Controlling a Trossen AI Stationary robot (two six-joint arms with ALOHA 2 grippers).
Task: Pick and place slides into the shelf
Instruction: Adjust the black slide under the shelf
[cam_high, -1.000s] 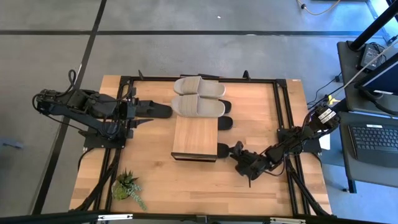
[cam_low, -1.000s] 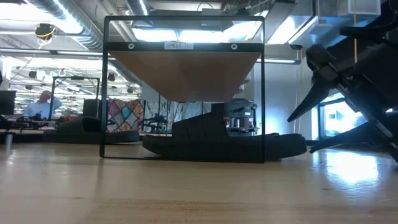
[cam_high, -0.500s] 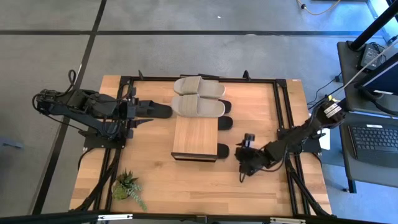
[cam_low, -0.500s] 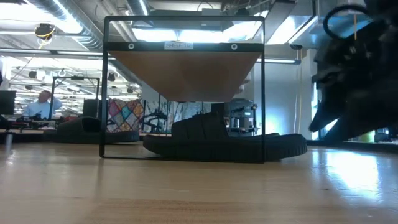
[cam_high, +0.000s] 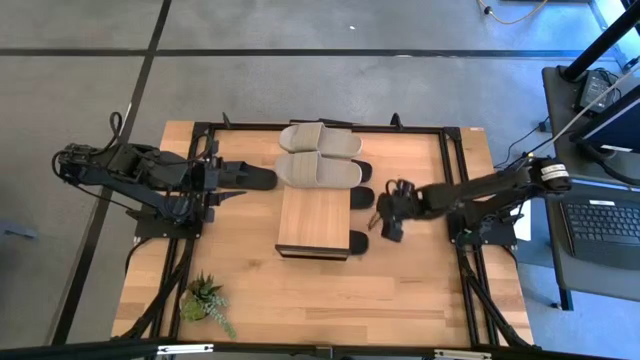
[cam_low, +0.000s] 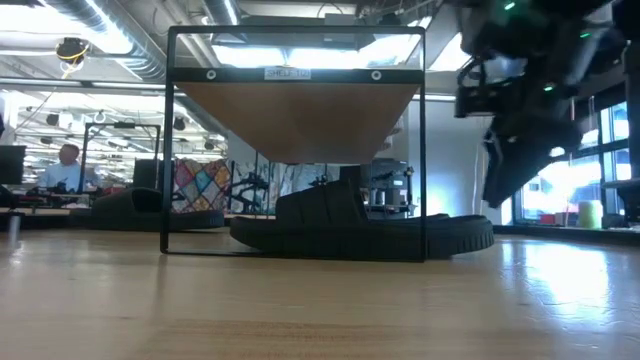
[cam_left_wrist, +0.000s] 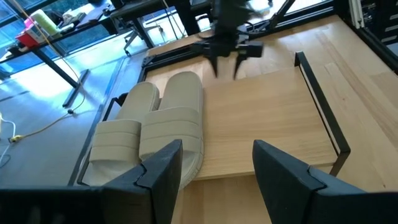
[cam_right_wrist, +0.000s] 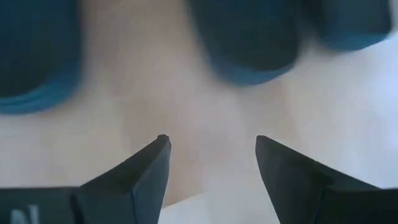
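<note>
Where I stand: as I look down at the table (cam_high: 250, 290), my right gripper (cam_high: 390, 232) hangs just beside the shelf (cam_high: 313, 222), near the black toes sticking out of its right side.
Right gripper: its two fingers are apart and hold nothing (the wrist view shows bare wood between them).
Left gripper: my left gripper (cam_high: 228, 186) waits at the left side of the table with its fingers apart, and a black slide (cam_high: 255, 178) lies just in front of it.
Beige slides: the two beige slides (cam_high: 318, 155) lie side by side at the far end of the shelf, the nearer one partly on the wood top.
Black slides: three black slides lie under the shelf, and their toes poke out on the right.
Risk one: I think my right fingers may bump the shelf frame if I go down too close to it.
Risk two: I may push a black toe deeper under instead of gripping it, since so little sticks out.
Risk three: a knock on the shelf may slide the beige pair off.
</note>
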